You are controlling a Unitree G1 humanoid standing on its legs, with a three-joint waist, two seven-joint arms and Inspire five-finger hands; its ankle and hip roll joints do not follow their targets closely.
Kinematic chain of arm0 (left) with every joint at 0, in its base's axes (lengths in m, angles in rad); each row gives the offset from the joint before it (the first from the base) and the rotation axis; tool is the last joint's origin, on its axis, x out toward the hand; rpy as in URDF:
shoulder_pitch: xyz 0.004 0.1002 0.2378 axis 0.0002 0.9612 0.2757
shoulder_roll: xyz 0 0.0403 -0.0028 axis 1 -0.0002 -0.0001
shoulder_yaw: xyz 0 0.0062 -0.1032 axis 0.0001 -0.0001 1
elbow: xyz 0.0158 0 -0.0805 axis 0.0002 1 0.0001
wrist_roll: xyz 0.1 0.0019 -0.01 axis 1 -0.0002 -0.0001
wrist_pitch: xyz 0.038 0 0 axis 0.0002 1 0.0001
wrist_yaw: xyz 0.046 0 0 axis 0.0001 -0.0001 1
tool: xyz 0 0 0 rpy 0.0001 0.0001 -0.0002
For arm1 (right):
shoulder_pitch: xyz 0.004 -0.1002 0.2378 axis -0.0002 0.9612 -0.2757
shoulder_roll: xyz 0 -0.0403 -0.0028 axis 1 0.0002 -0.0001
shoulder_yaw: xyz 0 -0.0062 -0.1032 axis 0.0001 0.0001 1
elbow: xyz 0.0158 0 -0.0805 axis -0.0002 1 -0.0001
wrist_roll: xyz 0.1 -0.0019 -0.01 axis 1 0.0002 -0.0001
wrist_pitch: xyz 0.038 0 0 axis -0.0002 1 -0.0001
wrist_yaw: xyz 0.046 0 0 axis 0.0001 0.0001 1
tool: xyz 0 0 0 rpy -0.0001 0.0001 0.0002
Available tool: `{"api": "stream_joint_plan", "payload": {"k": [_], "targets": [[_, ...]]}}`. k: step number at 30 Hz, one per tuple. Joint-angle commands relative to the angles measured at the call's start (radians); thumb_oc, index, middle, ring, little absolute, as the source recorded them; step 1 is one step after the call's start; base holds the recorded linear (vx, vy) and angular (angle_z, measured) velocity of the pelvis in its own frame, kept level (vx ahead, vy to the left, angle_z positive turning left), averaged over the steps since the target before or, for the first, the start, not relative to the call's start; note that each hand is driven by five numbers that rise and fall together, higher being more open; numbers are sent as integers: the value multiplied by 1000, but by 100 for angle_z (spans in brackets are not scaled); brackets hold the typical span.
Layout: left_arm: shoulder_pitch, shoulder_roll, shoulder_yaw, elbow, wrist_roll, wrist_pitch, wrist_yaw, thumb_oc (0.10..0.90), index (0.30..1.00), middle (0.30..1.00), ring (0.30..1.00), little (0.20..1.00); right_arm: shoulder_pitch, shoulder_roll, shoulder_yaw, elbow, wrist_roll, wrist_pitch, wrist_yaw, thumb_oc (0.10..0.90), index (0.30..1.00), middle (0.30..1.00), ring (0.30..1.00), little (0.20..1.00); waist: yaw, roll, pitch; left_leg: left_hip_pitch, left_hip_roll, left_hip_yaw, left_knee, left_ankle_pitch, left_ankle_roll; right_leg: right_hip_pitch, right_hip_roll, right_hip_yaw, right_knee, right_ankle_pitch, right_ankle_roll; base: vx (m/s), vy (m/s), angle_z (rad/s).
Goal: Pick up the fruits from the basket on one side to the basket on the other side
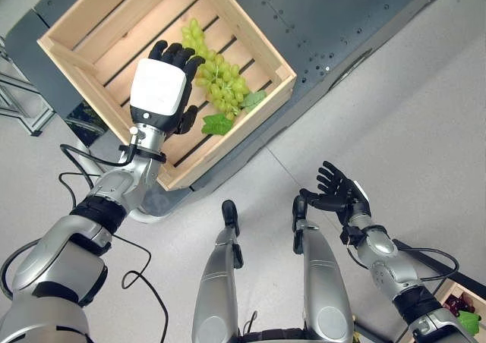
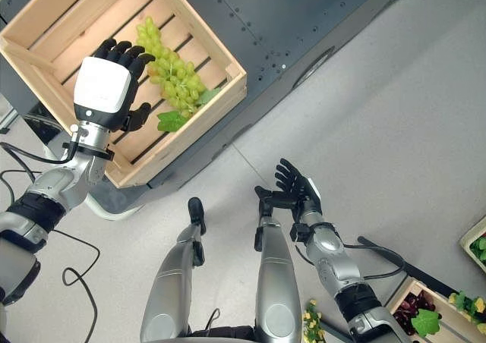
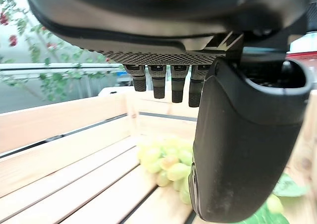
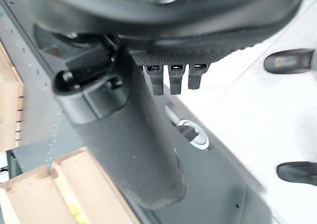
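Where left hand (image 1: 159, 92) hovers, grapes (image 1: 220, 81) partly hidden.

green grape bunch (image 1: 216, 76) with leaves, lying in wooden crate (image 1: 80, 24)

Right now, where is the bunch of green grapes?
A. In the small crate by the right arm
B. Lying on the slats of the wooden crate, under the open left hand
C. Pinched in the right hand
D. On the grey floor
B: the green grapes lie on the wooden crate slats, with the left hand open above them, holding nothing.
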Motion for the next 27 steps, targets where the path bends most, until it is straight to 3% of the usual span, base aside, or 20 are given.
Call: {"api": "stream_joint_plan", "payload": {"k": [1,7,16,27], "targets": [[-109,99,58,-21,69,59,93,800,900,900,900,900,-3,-25,8,-90,-33,-48,23,800,900,900,900,900,-22,-32,-12,-50,-24,36,142,-99,46,34,47,-5,-13,7,-58,-12,72,1],[-171,113,6,-12,127,81,57,800,900,900,900,900,-35,-24,17,-90,-24,-34,13,800,900,900,900,900,-24,-47,-12,-78,-28,46,137,-95,48,8,56,3,-41,33,-49,-4,18,1],[-259,125,-103,23,301,41,23,800,900,900,900,900,-61,-30,28,-76,0,-37,0,800,900,900,900,900,-33,-64,-12,-117,-28,64,145,-102,48,-25,57,7,-78,62,-38,0,0,0],[-367,133,-188,130,346,109,1,800,900,900,900,900,-65,-25,48,-54,21,-68,4,800,900,900,900,900,-48,-77,-12,-145,-25,87,149,-109,56,-46,53,5,-115,98,-20,5,6,-1]]}}
